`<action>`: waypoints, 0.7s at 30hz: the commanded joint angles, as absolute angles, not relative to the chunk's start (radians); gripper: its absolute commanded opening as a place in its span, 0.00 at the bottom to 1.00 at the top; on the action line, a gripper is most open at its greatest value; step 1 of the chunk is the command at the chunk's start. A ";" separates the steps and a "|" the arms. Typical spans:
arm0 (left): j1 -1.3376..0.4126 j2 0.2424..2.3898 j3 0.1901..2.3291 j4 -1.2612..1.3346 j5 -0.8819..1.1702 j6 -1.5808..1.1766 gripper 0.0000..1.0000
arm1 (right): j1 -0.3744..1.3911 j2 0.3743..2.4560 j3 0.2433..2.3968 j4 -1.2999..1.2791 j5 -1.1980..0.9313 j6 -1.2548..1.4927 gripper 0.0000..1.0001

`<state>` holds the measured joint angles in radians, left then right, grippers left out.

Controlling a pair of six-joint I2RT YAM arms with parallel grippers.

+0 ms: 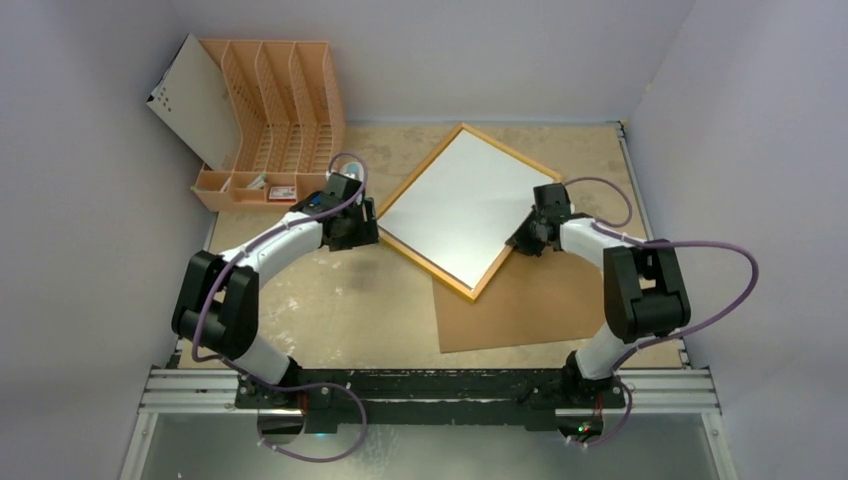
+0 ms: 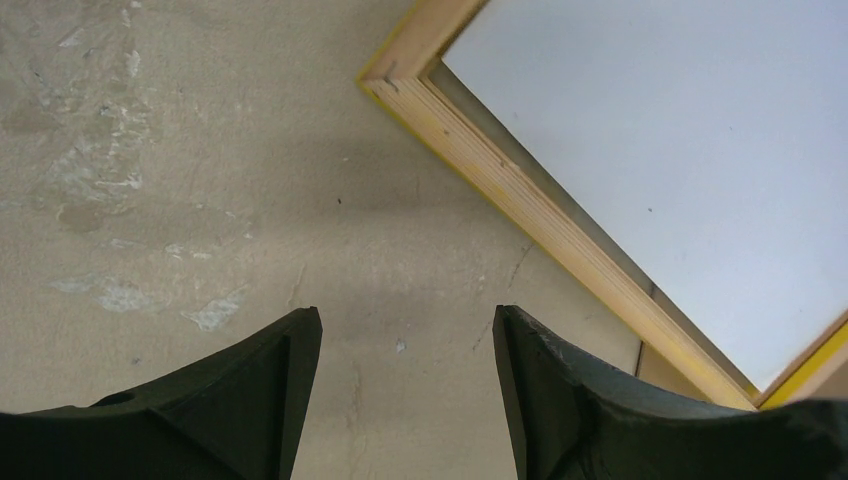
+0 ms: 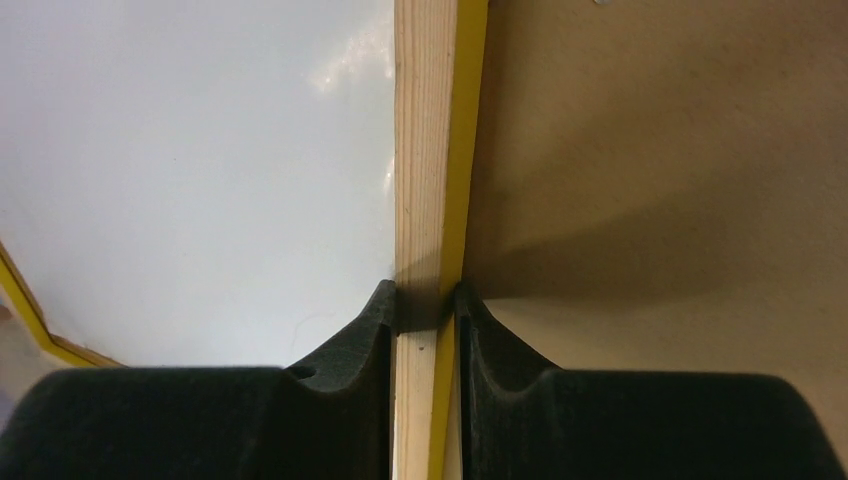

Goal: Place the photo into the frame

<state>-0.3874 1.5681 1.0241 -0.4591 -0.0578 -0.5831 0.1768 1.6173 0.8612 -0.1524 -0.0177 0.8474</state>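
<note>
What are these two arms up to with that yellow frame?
The right gripper pinches one side rail of the frame, which lies face down with the photo inside, white back up. The left gripper hangs open over the table beside the frame's corner. A brown backing board lies partly under the frame.

Frame (image 1: 426, 264) lies skewed on the desk (image 1: 340, 310), with the photo (image 1: 460, 205) inside it, white side up. Left end effector (image 1: 362, 228) sits just beside the frame's left corner, and right end effector (image 1: 522, 240) is at its right edge. The frame's near corner overlaps a brown board (image 1: 540, 310). Orange rack (image 1: 280, 120) stands back left.
</note>
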 commanded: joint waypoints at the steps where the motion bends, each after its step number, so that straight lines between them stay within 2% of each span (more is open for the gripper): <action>1: -0.385 1.518 0.998 -0.419 -0.005 -0.624 0.67 | 0.187 1.684 0.915 -0.012 -0.075 0.950 0.06; 3: -0.385 1.517 0.983 -0.413 0.024 -0.630 0.67 | 0.188 1.691 0.930 -0.009 -0.082 0.949 0.08; 5: -0.386 1.508 0.968 -0.405 0.034 -0.637 0.67 | 0.187 1.700 0.949 -0.018 -0.083 0.929 0.14; 7: -0.387 1.493 0.939 -0.390 0.050 -0.650 0.67 | 0.187 1.704 0.955 -0.019 -0.113 0.907 0.24; 10: -0.389 1.485 0.906 -0.367 0.090 -0.664 0.67 | 0.188 1.702 0.962 -0.025 -0.154 0.890 0.47; 14: -0.409 1.480 0.875 -0.347 0.113 -0.684 0.67 | 0.186 1.644 0.954 -0.067 -0.100 0.857 0.63; 21: -0.473 1.499 0.831 -0.292 0.156 -0.764 0.67 | 0.164 1.482 0.907 -0.192 0.088 0.761 0.73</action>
<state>-0.4370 1.5177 0.8513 -0.3565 0.1146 -0.6998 0.1810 1.5925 0.9268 -0.0998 -0.0509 0.8303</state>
